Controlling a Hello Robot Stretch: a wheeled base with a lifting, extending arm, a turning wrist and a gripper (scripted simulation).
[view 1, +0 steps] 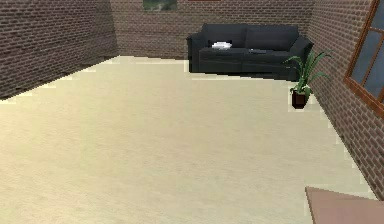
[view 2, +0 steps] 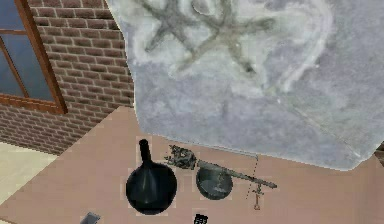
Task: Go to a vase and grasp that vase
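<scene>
A dark vase [view 2: 151,186] with a narrow neck and a round, wide belly stands on a brownish tabletop [view 2: 90,175] in the arm side view, a little left of the middle and near the bottom edge. Just to its right lies a dark round object [view 2: 213,181] with a knobbly top and a thin rod [view 2: 255,184] running off to the right.
A brick wall with a wood-framed window [view 2: 25,60] stands beyond the table. Two small dark items [view 2: 200,218] sit at the table's near edge. In the forward view, pale floor [view 1: 150,130] leads to a dark sofa [view 1: 248,50], a potted plant [view 1: 302,80] and a table corner [view 1: 345,205].
</scene>
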